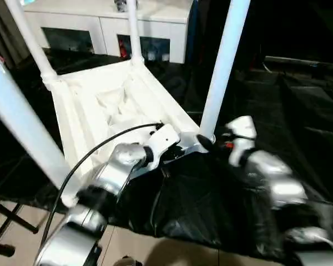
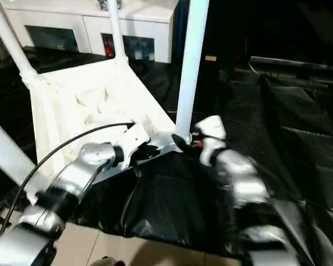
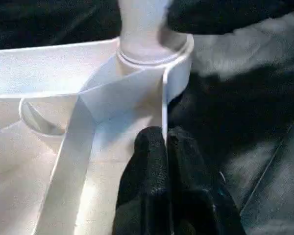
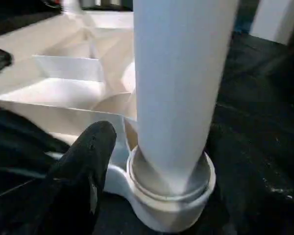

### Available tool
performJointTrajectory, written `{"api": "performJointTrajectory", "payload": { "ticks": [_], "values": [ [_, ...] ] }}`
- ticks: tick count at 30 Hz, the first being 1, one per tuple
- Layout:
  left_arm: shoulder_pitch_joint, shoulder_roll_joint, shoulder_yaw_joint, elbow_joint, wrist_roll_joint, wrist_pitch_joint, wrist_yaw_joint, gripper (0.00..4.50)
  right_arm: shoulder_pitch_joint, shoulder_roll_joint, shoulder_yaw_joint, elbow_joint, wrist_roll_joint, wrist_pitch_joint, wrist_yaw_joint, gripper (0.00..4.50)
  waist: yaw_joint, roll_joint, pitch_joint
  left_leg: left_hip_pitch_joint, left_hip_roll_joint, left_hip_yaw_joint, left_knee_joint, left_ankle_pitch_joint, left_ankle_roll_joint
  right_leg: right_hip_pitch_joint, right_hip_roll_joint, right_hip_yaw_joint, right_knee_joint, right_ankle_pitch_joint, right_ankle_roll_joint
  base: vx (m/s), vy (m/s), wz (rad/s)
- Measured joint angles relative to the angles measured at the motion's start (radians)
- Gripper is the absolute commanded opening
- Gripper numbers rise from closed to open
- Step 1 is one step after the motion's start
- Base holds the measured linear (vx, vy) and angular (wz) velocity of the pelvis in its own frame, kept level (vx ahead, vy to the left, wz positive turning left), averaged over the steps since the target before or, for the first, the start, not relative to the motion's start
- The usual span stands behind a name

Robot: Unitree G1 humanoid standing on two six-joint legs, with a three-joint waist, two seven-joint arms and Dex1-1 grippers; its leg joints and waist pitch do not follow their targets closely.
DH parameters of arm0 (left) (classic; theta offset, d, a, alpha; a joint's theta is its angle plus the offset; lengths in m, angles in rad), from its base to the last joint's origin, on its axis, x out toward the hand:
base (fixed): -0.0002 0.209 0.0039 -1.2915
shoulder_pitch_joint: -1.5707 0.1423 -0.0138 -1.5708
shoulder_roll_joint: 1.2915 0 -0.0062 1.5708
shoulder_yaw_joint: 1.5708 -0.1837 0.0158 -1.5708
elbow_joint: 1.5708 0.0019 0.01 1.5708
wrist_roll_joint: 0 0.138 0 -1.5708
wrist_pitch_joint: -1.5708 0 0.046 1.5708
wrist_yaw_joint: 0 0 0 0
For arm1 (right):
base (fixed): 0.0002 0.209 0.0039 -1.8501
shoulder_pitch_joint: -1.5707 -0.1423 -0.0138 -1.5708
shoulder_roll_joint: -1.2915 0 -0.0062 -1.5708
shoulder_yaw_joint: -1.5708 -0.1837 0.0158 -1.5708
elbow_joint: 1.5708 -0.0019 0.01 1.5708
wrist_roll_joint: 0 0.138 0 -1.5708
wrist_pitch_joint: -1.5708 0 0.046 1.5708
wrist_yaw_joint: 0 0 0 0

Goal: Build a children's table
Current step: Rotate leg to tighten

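The children's table lies upside down on black cloth, its ribbed white top (image 1: 89,111) facing up. Four white legs stand in its corner sockets, with the near right leg (image 1: 225,61) tallest in view. My left gripper (image 3: 165,147) is shut on the top's thin rim, just beside the near right socket (image 3: 157,54). My right gripper (image 1: 208,139) sits at the foot of that leg. One of its black fingers (image 4: 90,156) stands a little off the leg (image 4: 181,88), just above the socket ring (image 4: 171,196). The other finger is hidden behind the leg.
A white cabinet (image 1: 100,22) with glass doors stands behind the table. Wrinkled black cloth (image 1: 211,210) covers the floor to the right and front. A black cable (image 1: 100,149) arcs over my left forearm. Black stand feet (image 1: 5,221) rest on tan floor at the near left.
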Motion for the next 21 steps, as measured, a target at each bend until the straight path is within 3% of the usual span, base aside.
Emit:
{"api": "performJointTrajectory", "payload": {
  "ticks": [2, 4, 12, 18, 21],
  "values": [
    [0.047, -0.005, 0.012, -0.099, -0.052, 0.010, -0.013, 0.61, 0.023, -0.027, 0.005, -0.037, 0.023, 0.023, 0.062, 3.33, 0.004, -0.003, 0.000, -0.003, 0.001, 0.000, 0.001, 0.000, 0.000, -0.002, 0.000, 0.000, 0.000, -0.002, 0.002, 0.000, 0.000, 0.00],
    [0.113, -0.005, 0.018, -0.248, -0.090, 0.049, -0.016, 1.00, 0.052, -0.055, 0.019, -0.098, 0.062, 0.062, 0.146, 3.33, 0.003, -0.004, 0.000, -0.003, 0.001, 0.001, 0.002, 0.002, 0.007, -0.002, 0.000, 0.000, 0.000, -0.004, 0.002, 0.000, 0.000, 0.00],
    [0.309, 0.053, 0.023, -0.553, -0.151, 0.203, -0.039, 1.44, 0.075, -0.083, 0.046, -0.161, 0.110, 0.134, 0.260, 3.33, 0.004, -0.008, 0.001, -0.001, 0.001, 0.001, 0.001, -0.002, 0.002, -0.002, 0.001, 0.000, 0.001, -0.006, 0.002, 0.000, 0.000, 0.00],
    [0.480, 0.121, 0.023, -0.781, -0.178, 0.301, -0.022, 1.85, 0.087, -0.127, 0.085, -0.209, 0.109, 0.163, 0.315, 3.33, 0.006, -0.032, 0.002, 0.001, 0.001, 0.001, 0.001, -0.002, 0.001, 0.000, 0.001, 0.002, 0.002, -0.010, 0.009, 0.000, 0.000, 0.00],
    [0.584, 0.169, 0.060, -0.895, -0.195, 0.347, -0.019, 2.14, 0.101, -0.174, 0.091, -0.227, 0.110, 0.177, 0.348, 3.33, 0.006, -0.046, 0.005, 0.002, 0.001, 0.001, 0.001, -0.002, 0.001, 0.002, 0.001, 0.002, 0.002, -0.010, 0.009, 0.000, 0.000, 0.00]
  ]
}}
